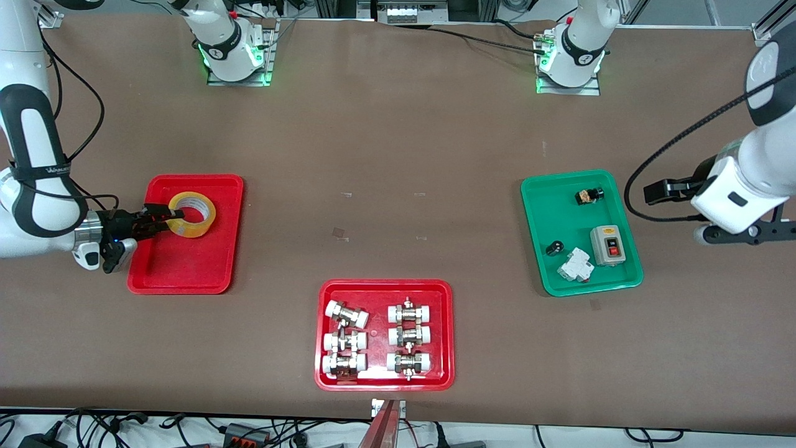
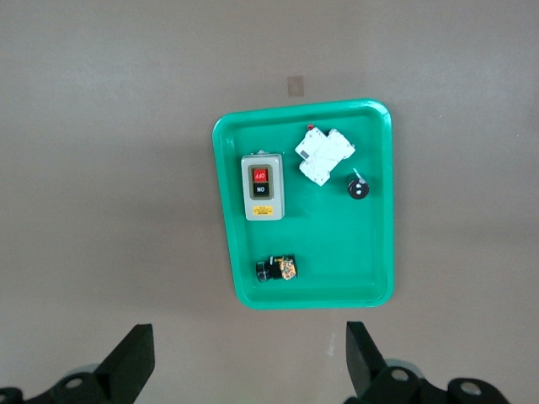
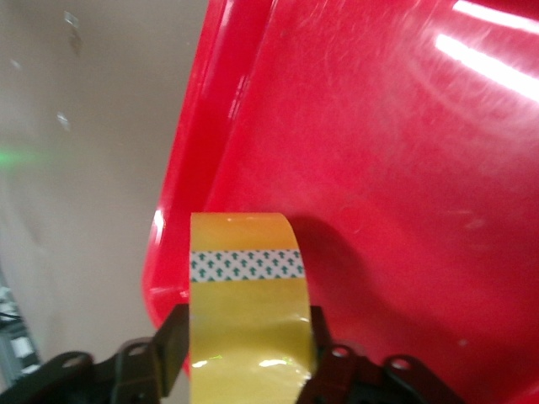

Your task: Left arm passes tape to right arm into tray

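Right gripper (image 1: pixel 163 219) opening around the tape (image 1: pixel 192 214) — yellow roll over the plain red tray (image 1: pixel 180 274), toward the right arm's end of the table (whether touching the tray floor, cannot tell). Left gripper (image 2: pixel 249 366) moving, fingers spread wide and holding nothing, near the green tray (image 2: pixel 337 244).

The bulky white left arm (image 1: pixel 755 168) with dark grey joint caps trails a black cable, while the white, black-banded right arm (image 1: pixel 31 180) has a silver wrist cuff and small blue light.
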Robot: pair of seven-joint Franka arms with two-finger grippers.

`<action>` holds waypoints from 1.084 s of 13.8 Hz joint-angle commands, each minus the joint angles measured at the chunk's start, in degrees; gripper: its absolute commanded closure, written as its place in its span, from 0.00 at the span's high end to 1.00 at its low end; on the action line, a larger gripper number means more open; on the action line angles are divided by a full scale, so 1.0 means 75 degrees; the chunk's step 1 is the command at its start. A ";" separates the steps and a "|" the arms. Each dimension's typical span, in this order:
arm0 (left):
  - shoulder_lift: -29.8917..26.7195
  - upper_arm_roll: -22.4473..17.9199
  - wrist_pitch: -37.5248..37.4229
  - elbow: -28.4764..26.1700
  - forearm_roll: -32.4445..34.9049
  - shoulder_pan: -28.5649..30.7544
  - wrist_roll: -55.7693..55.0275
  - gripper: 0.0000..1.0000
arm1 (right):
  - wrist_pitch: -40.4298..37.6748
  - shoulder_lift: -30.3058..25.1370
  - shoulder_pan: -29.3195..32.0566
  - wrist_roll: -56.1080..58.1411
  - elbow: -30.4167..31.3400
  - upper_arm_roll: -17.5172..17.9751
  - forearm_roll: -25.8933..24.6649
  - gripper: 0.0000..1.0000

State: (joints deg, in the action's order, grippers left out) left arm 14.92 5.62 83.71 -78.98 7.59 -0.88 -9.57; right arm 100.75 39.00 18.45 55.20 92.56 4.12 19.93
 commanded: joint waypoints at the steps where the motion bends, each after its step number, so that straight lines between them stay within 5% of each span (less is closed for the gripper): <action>1: -0.0923 0.0095 0.0510 -0.1177 0.0182 0.0118 0.0163 1.00 | 0.0160 -0.0137 -0.0232 0.0245 -0.0083 0.0013 -0.0523 1.00; 7: -0.0606 0.0036 0.0184 -0.0637 0.0148 0.0175 0.0150 1.00 | 0.0442 -0.0887 -0.1205 -0.0047 -0.0481 0.0025 -0.1497 1.00; 11: -0.0828 0.0130 0.0042 -0.0567 -0.0122 0.0188 0.0163 1.00 | 0.0430 -0.1308 -0.1346 -0.0246 -0.0681 0.0048 -0.1509 1.00; 15: -0.0980 0.0048 0.0018 -0.0660 -0.0532 0.0223 0.0081 1.00 | -0.0188 -0.2361 -0.2001 -0.2922 -0.0705 0.0048 -0.2093 1.00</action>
State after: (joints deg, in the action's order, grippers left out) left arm 9.09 6.04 84.78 -83.55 5.48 0.00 -9.57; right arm 102.45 26.35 6.03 42.79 86.30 4.55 7.36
